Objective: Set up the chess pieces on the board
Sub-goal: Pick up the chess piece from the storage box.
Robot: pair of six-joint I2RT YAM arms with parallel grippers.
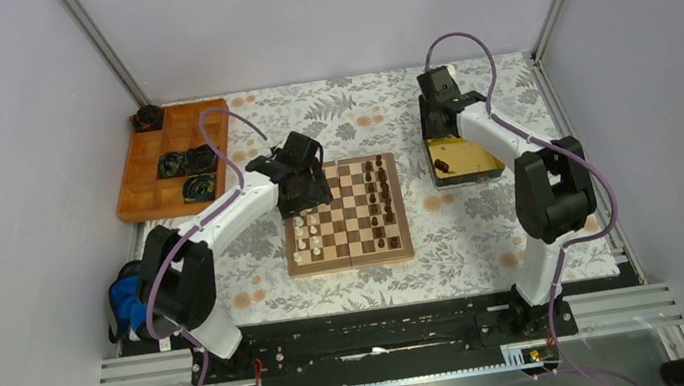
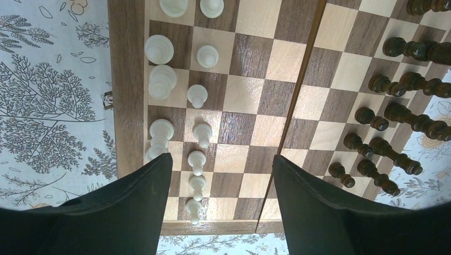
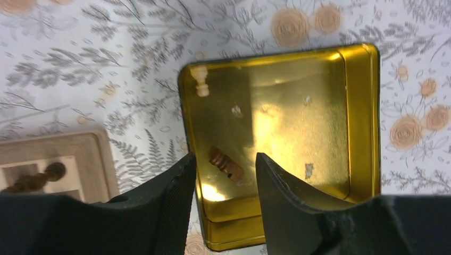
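Two chess pieces (image 3: 226, 163) lie loose inside the open gold tin (image 3: 319, 133)

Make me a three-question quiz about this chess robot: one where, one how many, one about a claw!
1. Where is the gold tin? A) right of the board B) on the board C) on the floor
2. How many pieces lie in the tin? A) none B) two C) five
3. The left claw is A) shut on a pawn B) shut on the tin C) open, empty

Answers: 1A, it sits beside the board's right edge. 2B, one cream piece, one dark piece. 3C, it stands wide apart, nothing inside.
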